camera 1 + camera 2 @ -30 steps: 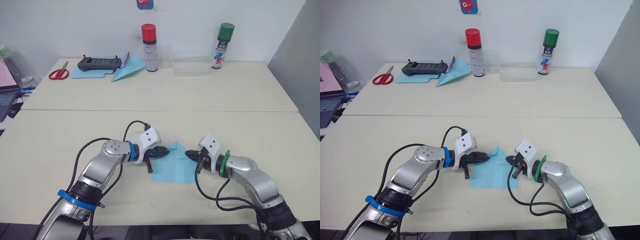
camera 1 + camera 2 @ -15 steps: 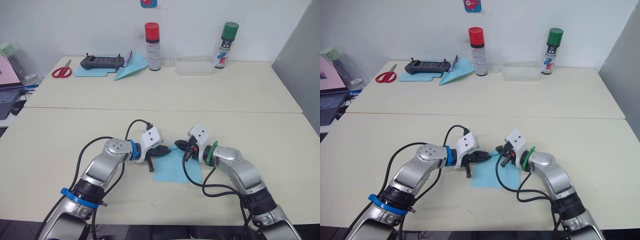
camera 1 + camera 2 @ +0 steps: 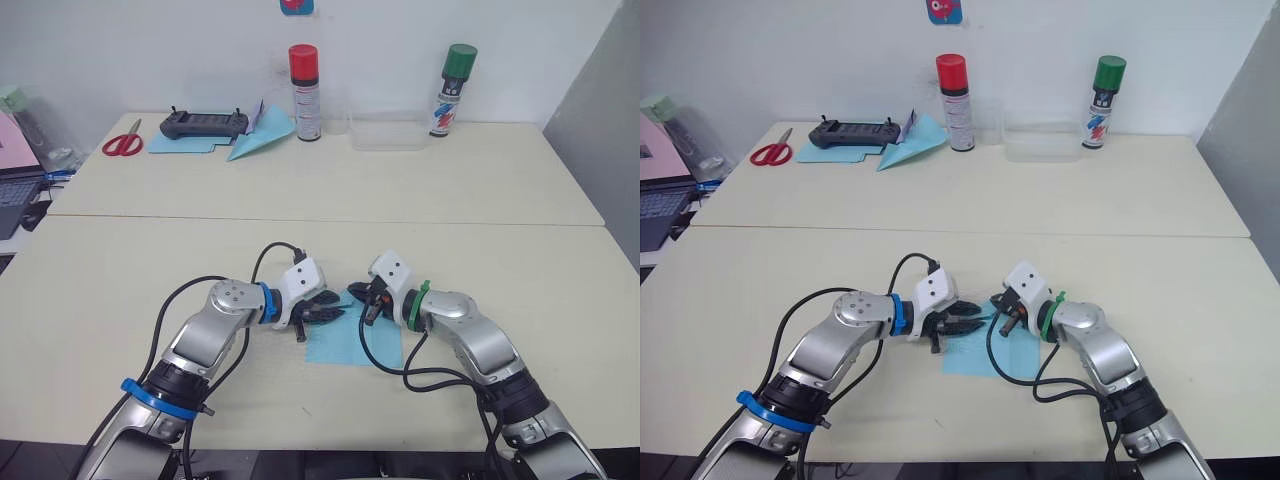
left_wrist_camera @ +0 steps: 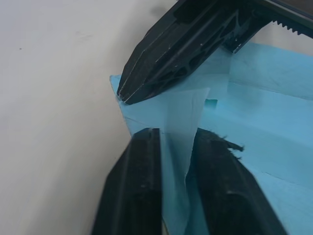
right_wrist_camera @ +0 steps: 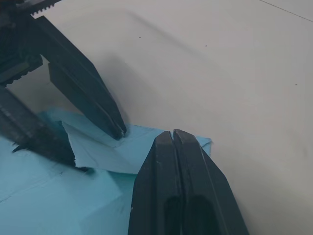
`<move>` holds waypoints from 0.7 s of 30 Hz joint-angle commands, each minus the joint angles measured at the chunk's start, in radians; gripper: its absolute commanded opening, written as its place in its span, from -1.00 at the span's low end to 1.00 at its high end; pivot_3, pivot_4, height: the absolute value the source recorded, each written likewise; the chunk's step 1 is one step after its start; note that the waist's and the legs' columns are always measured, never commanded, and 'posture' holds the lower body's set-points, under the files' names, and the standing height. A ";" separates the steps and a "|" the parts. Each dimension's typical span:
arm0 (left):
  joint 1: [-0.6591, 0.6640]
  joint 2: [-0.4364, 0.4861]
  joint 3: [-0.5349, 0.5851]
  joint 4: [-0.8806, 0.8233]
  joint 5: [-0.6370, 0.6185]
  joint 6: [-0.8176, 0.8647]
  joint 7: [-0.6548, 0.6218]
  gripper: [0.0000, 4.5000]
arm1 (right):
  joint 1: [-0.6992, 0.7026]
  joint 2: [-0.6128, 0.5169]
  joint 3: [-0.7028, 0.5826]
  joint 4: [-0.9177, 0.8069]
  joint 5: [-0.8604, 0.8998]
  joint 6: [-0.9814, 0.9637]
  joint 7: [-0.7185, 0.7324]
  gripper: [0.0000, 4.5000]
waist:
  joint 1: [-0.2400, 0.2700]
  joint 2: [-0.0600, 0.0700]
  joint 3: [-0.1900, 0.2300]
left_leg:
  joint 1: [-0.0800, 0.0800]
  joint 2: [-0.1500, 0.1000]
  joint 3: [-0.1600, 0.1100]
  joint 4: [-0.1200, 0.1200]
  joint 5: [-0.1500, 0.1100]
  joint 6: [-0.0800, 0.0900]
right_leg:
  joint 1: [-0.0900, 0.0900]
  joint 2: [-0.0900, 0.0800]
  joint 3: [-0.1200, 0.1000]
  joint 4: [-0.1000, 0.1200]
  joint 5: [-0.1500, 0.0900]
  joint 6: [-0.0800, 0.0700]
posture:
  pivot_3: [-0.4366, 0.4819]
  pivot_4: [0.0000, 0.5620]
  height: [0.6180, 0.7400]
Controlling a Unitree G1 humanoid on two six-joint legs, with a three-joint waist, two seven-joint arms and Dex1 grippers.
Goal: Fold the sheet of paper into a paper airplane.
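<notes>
We see our left gripper [image 3: 330, 307] at the far left corner of the sheet of paper [image 3: 350, 340], its two matte black, ribbed fingers [image 4: 139, 186] parted around a thin raised flap of the light-blue paper; the flap stands up from the sheet, translucent and slightly curled. Our right gripper [image 3: 366, 297] meets it from the other side, its tapered black fingers [image 5: 181, 186] pressed flat together with nothing between them, their tips resting on the paper's far edge just beside the lifted flap.

The sheet lies flat on the near cream-coloured table [image 3: 120, 290], between our two arms, a creased, layered shape with straight fold lines crossing its smooth surface. The table top is matte and pale, with a seam separating it from a second table [image 3: 480, 180] behind.

On that far table, well apart from our work, stand a spray can with a red cap [image 3: 303, 92] and a spray can with a green cap [image 3: 446, 90], both upright cylinders, with a clear shallow plastic box [image 3: 385, 132] between them. Further left, a black handheld controller [image 3: 202, 124] rests on a flat light-blue sheet [image 3: 170, 145], a slim-nosed light-blue paper dart [image 3: 260, 135] lies just beside it, and red-handled scissors [image 3: 120, 143] sit near the left edge.
</notes>
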 commanded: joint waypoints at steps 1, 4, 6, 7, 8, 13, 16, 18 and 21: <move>-0.005 0.025 0.026 -0.042 -0.018 0.015 -0.014 0.16 | 0.013 -0.013 0.000 -0.010 -0.007 0.009 0.008 -1.00 | 0.000 0.000 0.000 | 0.000 0.000 0.000 0.000 0.000 0.000 | 0.000 0.000 0.000 0.000 0.000 0.000 | -0.05 -0.47 1.00; -0.007 0.075 0.066 -0.068 -0.077 0.092 -0.069 0.41 | 0.017 -0.021 0.001 -0.017 -0.005 0.015 0.014 -1.00 | -0.002 0.000 0.000 | 0.000 0.000 0.000 0.000 0.000 0.000 | 0.000 0.000 0.000 0.000 0.000 0.000 | -0.05 -0.47 1.00; -0.015 0.090 0.107 -0.069 -0.124 0.140 -0.077 0.41 | 0.019 -0.028 0.003 -0.020 -0.004 0.019 0.021 -1.00 | -0.003 0.000 0.000 | 0.000 0.000 0.000 0.000 0.000 0.000 | 0.000 0.000 0.000 0.000 0.000 0.000 | -0.05 -0.47 1.00; -0.022 0.091 0.126 -0.064 -0.140 0.156 -0.072 0.41 | 0.020 -0.031 0.004 -0.022 -0.003 0.020 0.026 -1.00 | -0.002 0.000 0.000 | 0.000 0.000 0.000 0.000 0.000 0.000 | 0.000 0.000 0.000 0.000 0.000 0.000 | -0.05 -0.47 1.00; -0.030 0.090 0.142 -0.056 -0.151 0.167 -0.065 0.41 | 0.020 -0.034 0.005 -0.023 -0.003 0.022 0.029 -1.00 | 0.000 0.000 0.000 | 0.000 0.000 0.000 0.000 0.000 0.000 | 0.000 0.000 0.000 0.000 0.000 0.000 | -0.05 -0.47 1.00; -0.059 0.042 0.202 0.028 -0.142 0.127 0.018 0.41 | 0.029 -0.048 0.015 -0.036 0.000 0.023 0.049 -1.00 | 0.002 0.000 0.000 | -0.001 0.000 0.000 0.000 0.000 0.000 | 0.000 0.000 -0.001 0.000 0.000 0.000 | -0.05 -0.47 1.00; -0.054 -0.013 0.208 0.038 -0.143 0.110 0.061 0.14 | 0.030 -0.049 0.016 -0.038 0.000 0.021 0.055 -1.00 | 0.002 0.000 0.000 | -0.001 0.000 0.000 0.000 0.000 0.000 | 0.000 0.000 -0.001 0.000 0.000 0.000 | -0.05 -0.47 1.00; -0.035 -0.047 0.185 0.024 -0.133 0.097 0.082 -0.13 | 0.030 -0.048 0.017 -0.042 0.000 0.021 0.058 -1.00 | 0.002 0.000 0.000 | -0.001 0.000 0.000 0.000 0.000 0.000 | 0.000 0.000 -0.001 0.000 0.000 0.000 | -0.05 -0.47 1.00; -0.013 -0.086 0.160 0.012 -0.123 0.084 0.104 -0.54 | 0.033 -0.050 0.019 -0.046 -0.001 0.021 0.060 -1.00 | 0.002 0.000 0.000 | -0.001 0.000 0.000 0.000 0.000 0.000 | 0.000 0.000 0.000 0.000 0.002 -0.004 | -0.05 -0.47 1.00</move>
